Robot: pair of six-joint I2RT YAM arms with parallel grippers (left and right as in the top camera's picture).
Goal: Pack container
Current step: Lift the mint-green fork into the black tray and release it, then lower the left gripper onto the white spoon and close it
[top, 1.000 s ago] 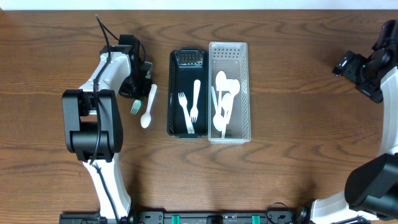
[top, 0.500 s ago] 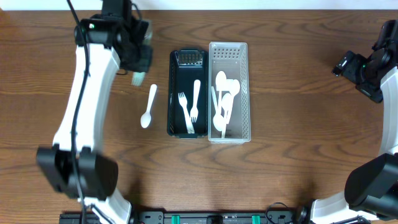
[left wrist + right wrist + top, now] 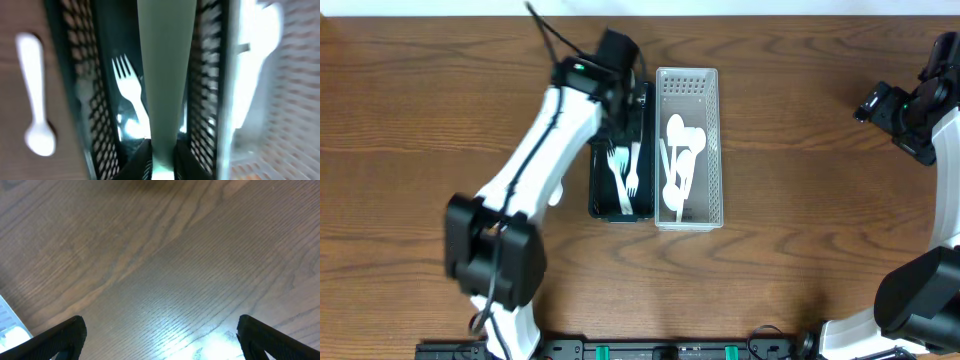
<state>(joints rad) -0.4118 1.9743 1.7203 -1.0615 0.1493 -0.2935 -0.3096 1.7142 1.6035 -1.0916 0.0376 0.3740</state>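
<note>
My left gripper [image 3: 620, 100] is over the far end of the black mesh basket [image 3: 596, 205]. In the left wrist view it [image 3: 162, 155] is shut on the handle of a pale green fork [image 3: 162, 70], which points down the length of the basket [image 3: 102, 120]. White forks [image 3: 625, 170] lie in that basket; one shows in the wrist view [image 3: 127, 87]. The white mesh basket [image 3: 716, 150] beside it holds several white spoons [image 3: 678, 150]. A white spoon [image 3: 35, 100] lies on the table left of the black basket. My right gripper [image 3: 160, 335] is open and empty.
The two baskets stand side by side at the middle of the wooden table [image 3: 790, 200]. My right arm [image 3: 910, 110] is raised at the far right edge, over bare wood [image 3: 165, 265]. My left arm [image 3: 535, 160] reaches across from the left.
My left gripper has lifted the green fork off the table left of the baskets and carried it right, over the black basket. The right arm has not moved.
</note>
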